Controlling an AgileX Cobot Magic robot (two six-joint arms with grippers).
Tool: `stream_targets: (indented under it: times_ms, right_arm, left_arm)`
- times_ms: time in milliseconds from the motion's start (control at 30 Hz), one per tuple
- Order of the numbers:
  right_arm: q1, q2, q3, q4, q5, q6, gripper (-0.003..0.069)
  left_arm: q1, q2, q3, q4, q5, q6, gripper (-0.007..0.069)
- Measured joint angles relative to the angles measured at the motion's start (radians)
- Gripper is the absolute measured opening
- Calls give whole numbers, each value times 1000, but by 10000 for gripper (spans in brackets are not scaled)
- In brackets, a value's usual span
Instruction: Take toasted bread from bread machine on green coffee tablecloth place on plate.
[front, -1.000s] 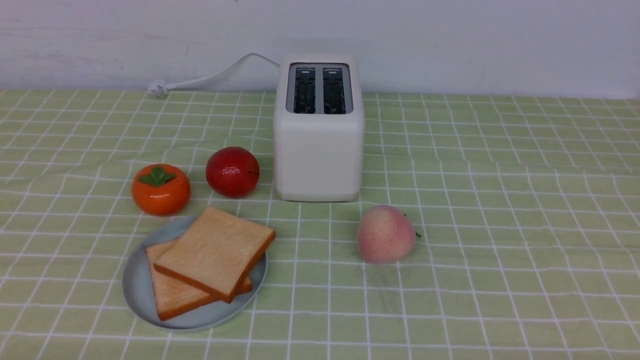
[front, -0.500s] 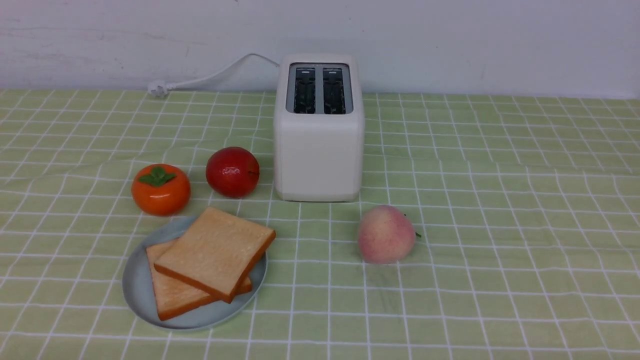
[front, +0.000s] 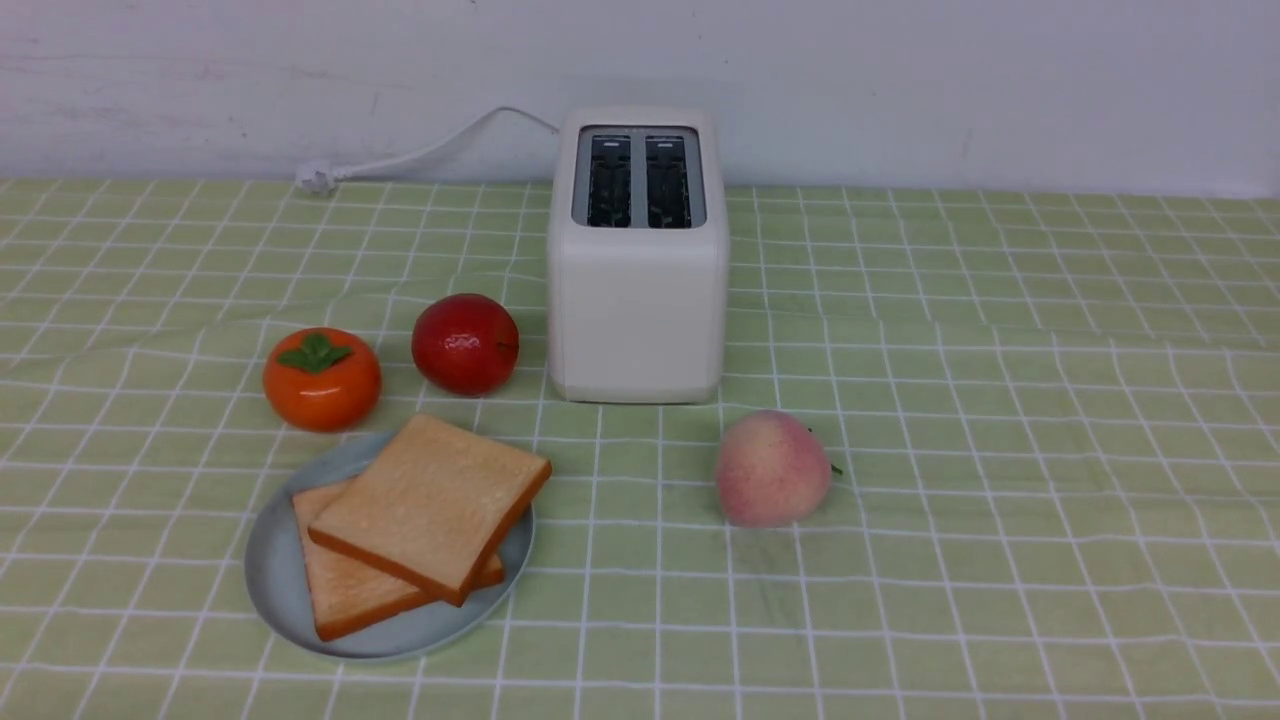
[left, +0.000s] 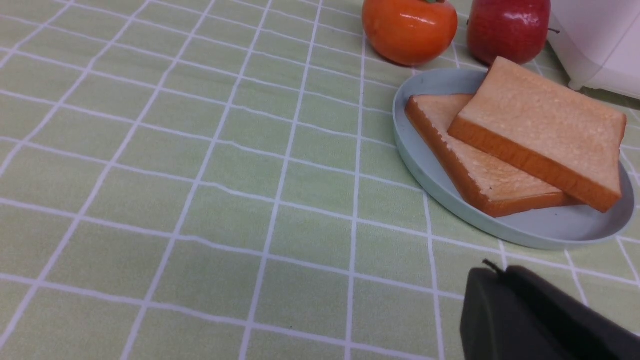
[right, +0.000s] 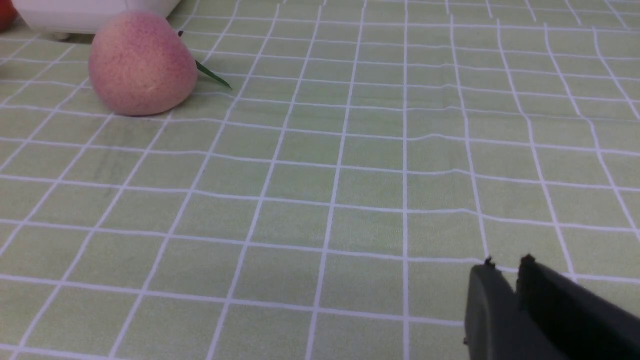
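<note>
Where upper toast (front: 430, 503) overlaps, lower slice (front: 345, 590) hides.

Only the finger ends of each arm are visible, in the wrist views alone. Left gripper (left: 495, 272): matte black, smooth plastic-looking fingers with rounded outer edges and a tiny nub at the tip. Right gripper (right: 506, 263): same matte black finish, two blunt fingers each topped by a small nub. No cables, screws or markings visible.
</note>
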Motion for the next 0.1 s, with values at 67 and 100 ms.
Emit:
stream_targets:
  times_ms: [67,100]
  right_arm:
    - [0,0,0,0,0,0,87]
    - [0,0,0,0,0,0,87]
  left_arm:
    - [0,0,0,0,0,0,2]
    - [0,0,0,0,0,0,3]
